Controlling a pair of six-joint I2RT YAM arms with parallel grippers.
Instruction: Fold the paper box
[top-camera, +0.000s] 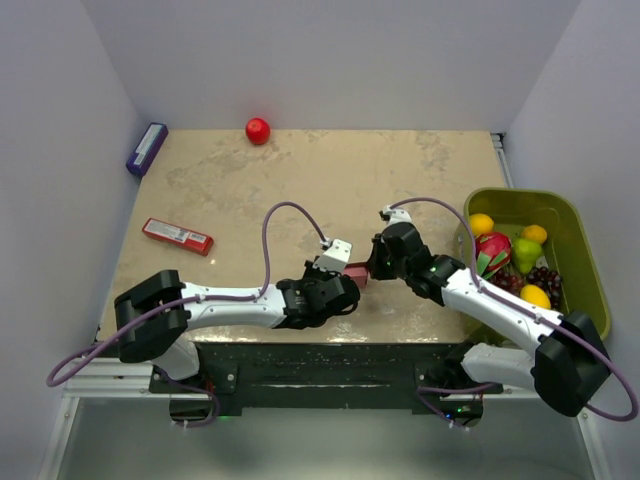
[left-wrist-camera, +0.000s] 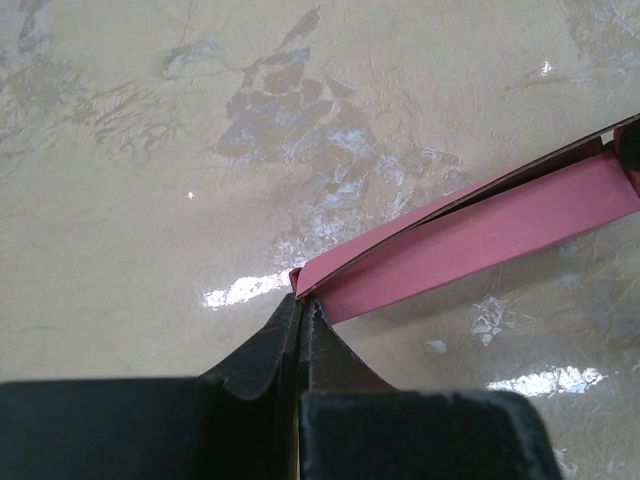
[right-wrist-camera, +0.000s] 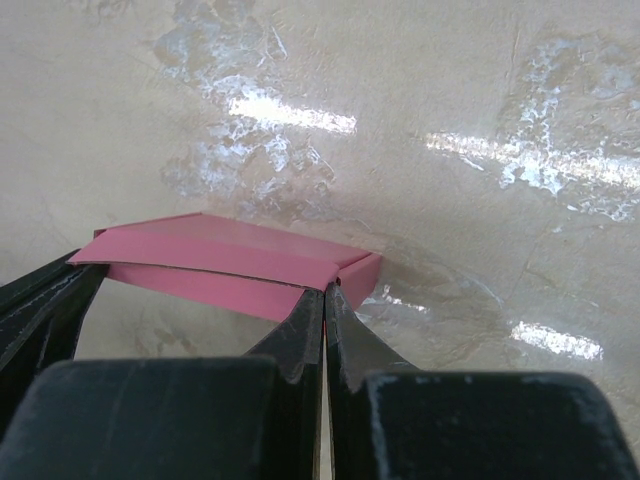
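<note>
From above, your left gripper (top-camera: 347, 281) and right gripper (top-camera: 372, 268) meet nose to nose. The paper box (top-camera: 357, 273) shows as a pink sliver between their tips.

In the left wrist view, the jaws are pressed together on the box's nearest corner, and the half-flattened card runs away from the tips to their right.

In the right wrist view, the jaws are likewise closed, pinching a flap at the tips, with the body lying to their left.

Hold both pinches firm and move the tips slowly, so the folds follow the creases and the thin card doesn't tear.
</note>
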